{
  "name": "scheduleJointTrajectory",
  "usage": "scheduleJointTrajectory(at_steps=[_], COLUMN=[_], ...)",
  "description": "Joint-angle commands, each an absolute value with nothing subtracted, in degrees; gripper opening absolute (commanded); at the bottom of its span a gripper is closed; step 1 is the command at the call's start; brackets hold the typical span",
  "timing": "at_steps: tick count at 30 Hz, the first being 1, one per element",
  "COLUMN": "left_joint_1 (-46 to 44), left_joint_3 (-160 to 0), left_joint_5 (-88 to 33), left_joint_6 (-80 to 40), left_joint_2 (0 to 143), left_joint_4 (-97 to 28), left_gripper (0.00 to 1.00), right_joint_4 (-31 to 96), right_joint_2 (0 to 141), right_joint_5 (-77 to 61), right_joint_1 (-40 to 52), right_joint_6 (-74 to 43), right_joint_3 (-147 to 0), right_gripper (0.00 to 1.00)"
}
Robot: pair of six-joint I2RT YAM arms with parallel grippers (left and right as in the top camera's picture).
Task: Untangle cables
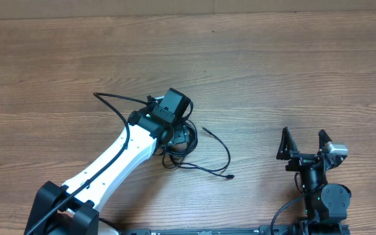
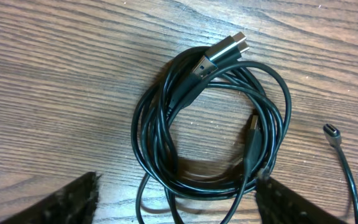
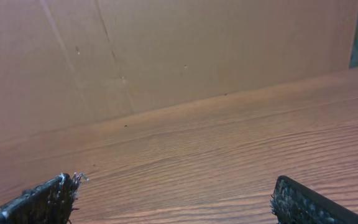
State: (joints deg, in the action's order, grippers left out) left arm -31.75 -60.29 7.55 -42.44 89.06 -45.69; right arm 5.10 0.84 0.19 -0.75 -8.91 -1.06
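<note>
Left gripper (image 2: 179,202) hovers wide open and empty directly over the coiled cables (image 2: 153,134). Its best move is probably to pinch 1 loose plug end (image 2: 332,132) just right of the coil, not the bundle. Well right of the coil, right gripper (image 1: 303,138) sits fully open, empty.

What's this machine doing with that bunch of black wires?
Two robot arms are meant to untangle the cables, which lie in one looped bundle on the wooden table. The left gripper hovers right over the bundle with its jaws open, holding nothing. The right gripper waits off to the side, open and empty, well away from the cables. Nothing looks separated yet.
</note>
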Motion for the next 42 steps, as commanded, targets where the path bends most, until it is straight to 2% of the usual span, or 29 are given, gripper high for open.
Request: scheduleJointTrajectory(at_steps=[1, 17, 26, 31, 35, 36, 39, 42], left_joint_1=[-31.51, -31.53, -31.51, -31.51, -31.44, -31.38, -31.33, -31.11], left_joint_3=[-61.12, -61.12, -61.12, -61.12, -61.14, -61.14, -61.19, -61.82], left_joint_5=[7.81, -0.80, -1.08, -1.13, -1.06, -0.91, -0.45, -0.49], left_joint_6=[-41.56, -42.81, -42.76, -42.83, -42.83, -42.83, -42.78, -42.76], left_joint_2=[90.41, 103.81, 104.14, 104.14, 104.14, 104.14, 104.14, 104.14], left_joint_4=[-46.30, -45.84, -45.54, -45.60, -44.91, -44.53, -43.18, -43.29], left_gripper=[0.85, 0.83, 0.84, 0.80, 0.67, 0.58, 0.22, 0.06], right_joint_4=[4.75, 4.75, 4.75, 4.75, 4.75, 4.75, 4.75, 4.75], right_joint_2=[0.16, 0.16, 0.16, 0.16, 0.16, 0.16, 0.16, 0.16], right_joint_5=[-0.12, -0.12, -0.12, -0.12, -0.12, -0.12, -0.14, -0.12], right_joint_1=[-0.82, -0.82, -0.82, -0.82, -0.82, -0.82, -0.82, -0.82], right_joint_6=[-8.47, -8.47, -8.47, -8.47, -8.47, -8.47, -8.47, -8.47], right_joint_3=[-0.45, -0.45, -0.45, -0.45, -0.45, -0.45, -0.45, -0.45], right_gripper=[1.00, 1.00, 1.00, 1.00, 1.00, 1.00, 1.00, 1.00])
